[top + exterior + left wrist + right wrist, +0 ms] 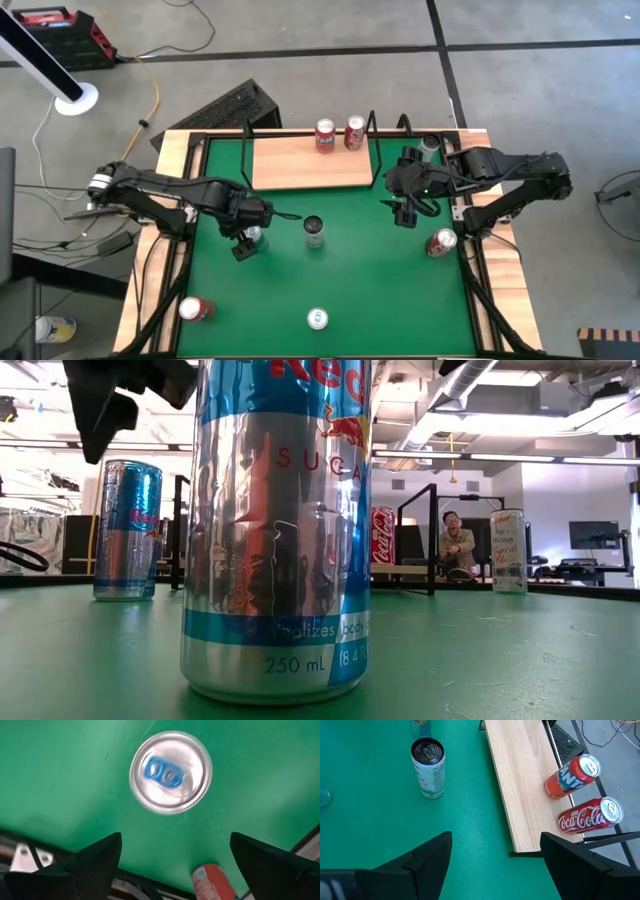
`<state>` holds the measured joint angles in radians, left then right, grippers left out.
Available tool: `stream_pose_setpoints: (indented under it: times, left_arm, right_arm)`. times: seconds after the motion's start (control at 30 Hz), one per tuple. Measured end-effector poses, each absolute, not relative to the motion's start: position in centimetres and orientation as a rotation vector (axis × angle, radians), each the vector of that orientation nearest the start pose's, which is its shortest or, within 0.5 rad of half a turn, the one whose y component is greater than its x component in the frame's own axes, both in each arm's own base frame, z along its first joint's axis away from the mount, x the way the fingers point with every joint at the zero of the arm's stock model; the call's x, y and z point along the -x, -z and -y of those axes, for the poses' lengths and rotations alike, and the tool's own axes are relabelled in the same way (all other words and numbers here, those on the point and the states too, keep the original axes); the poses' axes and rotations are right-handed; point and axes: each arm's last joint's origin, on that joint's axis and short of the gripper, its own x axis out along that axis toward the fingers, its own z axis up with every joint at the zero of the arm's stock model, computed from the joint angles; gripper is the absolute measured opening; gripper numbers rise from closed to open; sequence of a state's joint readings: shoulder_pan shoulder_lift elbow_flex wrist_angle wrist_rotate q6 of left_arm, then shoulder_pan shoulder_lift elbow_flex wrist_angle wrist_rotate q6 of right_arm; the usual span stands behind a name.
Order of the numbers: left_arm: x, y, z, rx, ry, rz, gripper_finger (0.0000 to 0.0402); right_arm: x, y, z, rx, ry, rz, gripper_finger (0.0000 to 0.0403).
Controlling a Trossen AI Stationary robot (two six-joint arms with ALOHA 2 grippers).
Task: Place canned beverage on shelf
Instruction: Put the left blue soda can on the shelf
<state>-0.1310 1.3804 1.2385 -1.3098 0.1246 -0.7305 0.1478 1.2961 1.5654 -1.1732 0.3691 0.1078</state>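
Two cans already stand on the shelf (310,160); your left gripper (247,240), jaws apart, hovers over a silver can (171,772) on the green mat, so next descend and clamp it, while your right gripper (408,205) waits open near the shelf.

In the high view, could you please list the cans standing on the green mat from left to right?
Red can → silver can under the left gripper → dark-topped can → silver can nearest the front edge → silver can in the back-right corner → red can by the right edge.
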Motion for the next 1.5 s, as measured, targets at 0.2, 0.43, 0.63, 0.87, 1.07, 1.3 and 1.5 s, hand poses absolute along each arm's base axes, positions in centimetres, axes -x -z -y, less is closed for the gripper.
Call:
stream_pose_setpoints:
  times: [0.2,0.43,0.63,0.87,1.07,1.3,1.5]
  left_arm:
    - [-23.0,-29.2,3.4,0.725,-0.414,-1.458,0.0357]
    - [-23.2,-29.2,3.3,0.795,-0.52,-1.412,0.0357]
    - [-23.3,-29.2,3.1,0.849,-0.552,-1.394,0.0357]
    - [-23.8,-29.2,2.3,0.888,-0.593,-1.327,0.0357]
    - [-24.5,-28.6,2.0,0.869,-0.643,-1.326,0.0357]
    - [-25.7,-27.6,2.0,0.849,-0.653,-1.307,0.0357]
    - [-25.6,-27.6,1.8,0.857,-0.686,-1.307,0.0357]
  right_arm:
    - [-22.6,-40.6,-2.3,0.132,0.252,-0.862,0.0326]
    - [-22.6,-40.6,-2.3,0.134,0.25,-0.861,0.0326]
    - [-22.6,-40.6,-2.3,0.134,0.25,-0.861,0.0326]
    - [-22.6,-40.6,-2.3,0.133,0.25,-0.861,0.0326]
    - [-22.6,-40.6,-2.3,0.133,0.249,-0.861,0.0326]
    - [-22.7,-40.6,-2.3,0.137,0.247,-0.86,0.0326]
    - [-22.7,-40.6,-2.1,0.15,0.247,-0.863,0.0326]
